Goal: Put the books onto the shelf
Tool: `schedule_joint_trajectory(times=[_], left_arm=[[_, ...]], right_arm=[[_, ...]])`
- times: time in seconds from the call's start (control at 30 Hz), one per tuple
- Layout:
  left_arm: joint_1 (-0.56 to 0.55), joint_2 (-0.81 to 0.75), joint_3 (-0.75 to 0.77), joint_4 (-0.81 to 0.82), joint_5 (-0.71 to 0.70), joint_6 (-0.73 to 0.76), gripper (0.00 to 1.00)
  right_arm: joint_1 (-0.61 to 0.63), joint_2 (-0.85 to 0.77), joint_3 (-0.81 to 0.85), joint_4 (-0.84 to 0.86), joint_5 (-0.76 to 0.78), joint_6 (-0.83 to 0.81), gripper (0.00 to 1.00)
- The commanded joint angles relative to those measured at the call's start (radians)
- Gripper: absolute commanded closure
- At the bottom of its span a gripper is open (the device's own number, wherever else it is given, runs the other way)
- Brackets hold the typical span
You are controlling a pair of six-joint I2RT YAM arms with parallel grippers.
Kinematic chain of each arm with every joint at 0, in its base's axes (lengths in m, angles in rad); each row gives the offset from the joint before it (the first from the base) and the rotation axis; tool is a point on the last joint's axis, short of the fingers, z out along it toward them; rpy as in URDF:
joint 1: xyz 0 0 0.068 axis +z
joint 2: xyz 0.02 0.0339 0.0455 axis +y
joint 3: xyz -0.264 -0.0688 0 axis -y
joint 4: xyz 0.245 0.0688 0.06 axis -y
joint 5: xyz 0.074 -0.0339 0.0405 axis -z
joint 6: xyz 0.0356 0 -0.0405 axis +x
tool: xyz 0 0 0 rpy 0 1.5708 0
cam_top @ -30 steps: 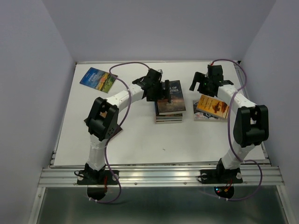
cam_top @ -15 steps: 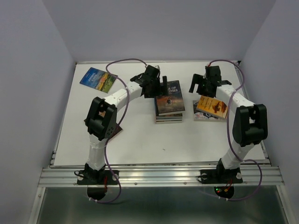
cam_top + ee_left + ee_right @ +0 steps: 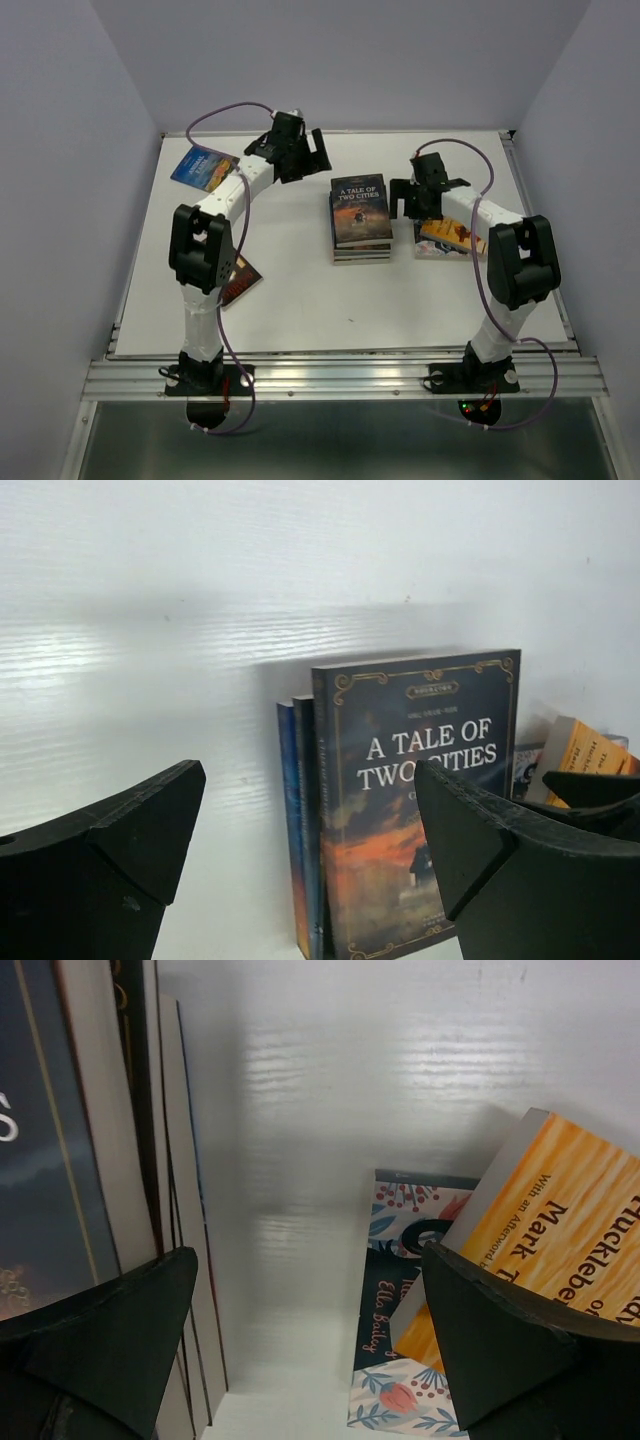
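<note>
Mid-frame: book stack (image 3: 361, 218) lying flat. Left gripper (image 3: 312, 160) and right gripper (image 3: 418, 203) both spread wide, empty. Step looks like approach. Next move: pinch one book's edge. No shelf visible.

The left arm (image 3: 215, 225) is stretched toward the far edge of the tabletop (image 3: 300, 300), the left gripper (image 3: 312, 157) held wide open, while the right arm (image 3: 505, 250) is folded inward, the right gripper (image 3: 420, 200) likewise spread open.

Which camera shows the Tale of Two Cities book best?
The top external view: the Tale of Two Cities book lies cover up, wholly visible. The left wrist view shows the title large but crops the cover. The right wrist view catches only a sliver of it.
</note>
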Motion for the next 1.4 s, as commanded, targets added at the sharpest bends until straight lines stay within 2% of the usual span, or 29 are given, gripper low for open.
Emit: schedule_joint_trajectory(times=[0.0,0.23,0.77,0.83,0.97,1.1,1.37], left_arm=[[0.045,-0.094,-0.039,0.015,-0.003,0.002,0.01],[0.106,-0.146,-0.148,0.035,-0.020,-0.012,0.01],[0.258,-0.220,-0.275,0.071,-0.013,-0.033,0.01],[0.272,-0.238,-0.297,0.080,-0.008,-0.036,0.01],[0.313,-0.270,-0.357,0.097,-0.013,-0.050,0.01],[0.367,-0.300,-0.412,0.114,-0.011,-0.062,0.01],[0.479,-0.304,-0.469,0.106,-0.110,-0.128,0.01]], right_arm=[[0.010,-0.042,-0.035,-0.004,-0.014,0.017,0.00],[0.010,-0.084,-0.052,-0.004,0.017,0.048,0.00],[0.048,-0.136,-0.108,0.010,-0.011,0.062,0.00],[0.048,-0.147,-0.108,0.011,0.016,0.079,0.00],[0.048,-0.197,-0.105,0.004,0.194,0.123,0.00],[0.048,-0.223,-0.080,-0.002,0.269,0.139,0.00],[0.048,-0.251,0.052,0.004,0.411,0.134,0.00]])
